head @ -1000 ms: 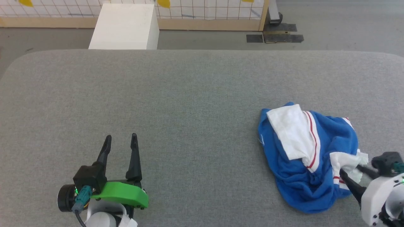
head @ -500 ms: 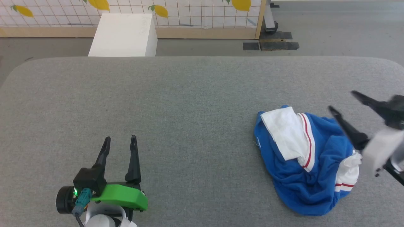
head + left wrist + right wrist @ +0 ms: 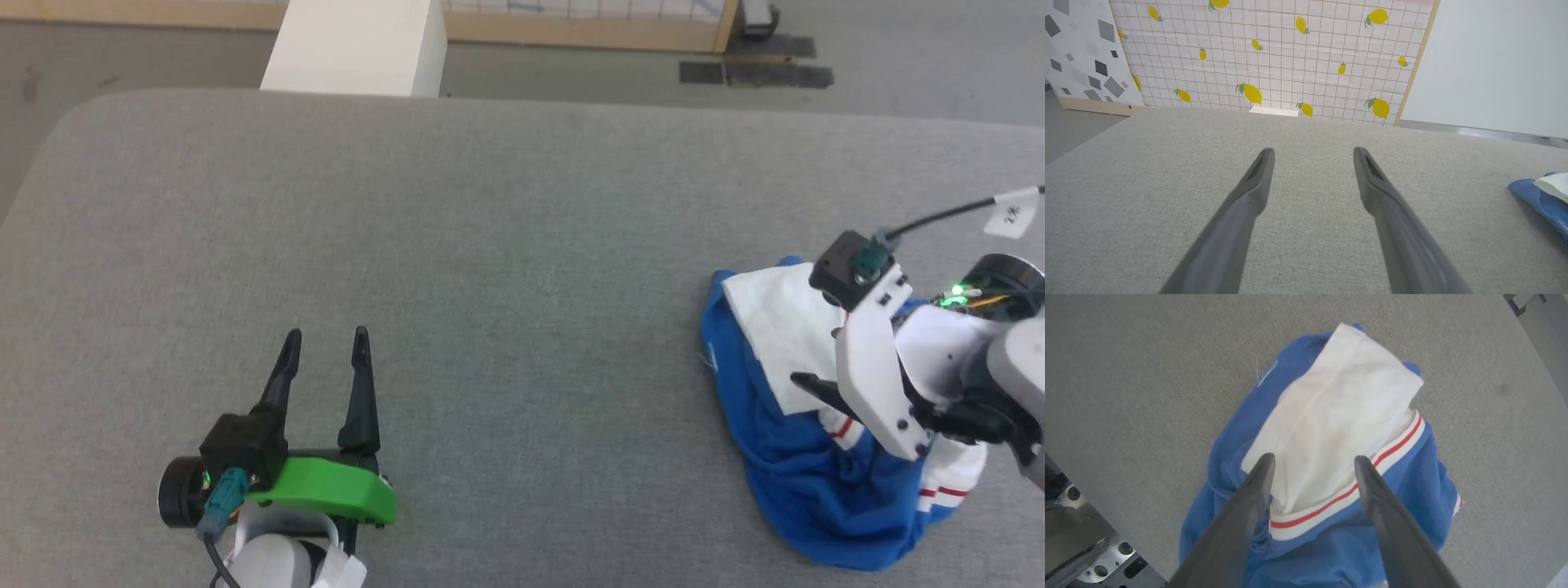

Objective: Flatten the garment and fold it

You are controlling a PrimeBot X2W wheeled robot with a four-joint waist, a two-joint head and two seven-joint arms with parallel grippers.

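The garment lies crumpled in a heap on the right side of the grey table. It is royal blue, with a white sleeve edged in red and white trim lying on top. My right gripper hovers over the heap, open, its tips straddling the sleeve's near end with nothing held. In the head view one dark finger sticks out left over the cloth. Far from the heap, my left gripper rests open at the lower left. A blue edge of the garment shows in the left wrist view.
A white box stands on the floor beyond the table's far edge. Black tape patches mark the floor at the back right. A lemon-print panel stands behind the table. Part of my metal base shows below the table's edge.
My right gripper let go of the white sleeve end, opened, rose, and now hangs over the heap pointing down. The head camera shifted. The left gripper stayed put.
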